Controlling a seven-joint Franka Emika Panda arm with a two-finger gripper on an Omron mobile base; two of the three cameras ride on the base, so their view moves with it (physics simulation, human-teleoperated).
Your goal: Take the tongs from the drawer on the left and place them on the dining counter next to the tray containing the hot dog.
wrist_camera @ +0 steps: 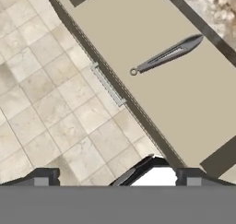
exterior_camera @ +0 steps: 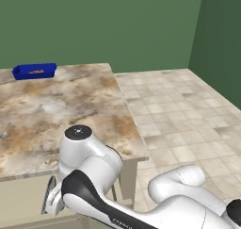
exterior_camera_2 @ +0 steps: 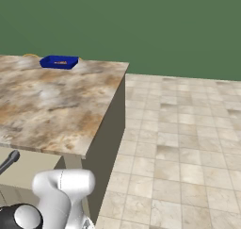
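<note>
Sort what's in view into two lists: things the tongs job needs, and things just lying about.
Job:
- tongs, lying in the open drawer
- dining counter
- blue tray at its far end, hot dog inside
- end effector, open, above the drawer

Lying about:
- small grey item at the counter's left edge, too small to identify

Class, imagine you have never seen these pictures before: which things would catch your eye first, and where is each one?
First, the bright blue tray at the far edge of the marbled dining counter, vivid against the green wall. Next, in the hand view, the dark grey tongs lying alone on the beige floor of the open drawer, which is pulled out over the tiled floor. The robot's white arm fills the foreground of the left base view.
</note>
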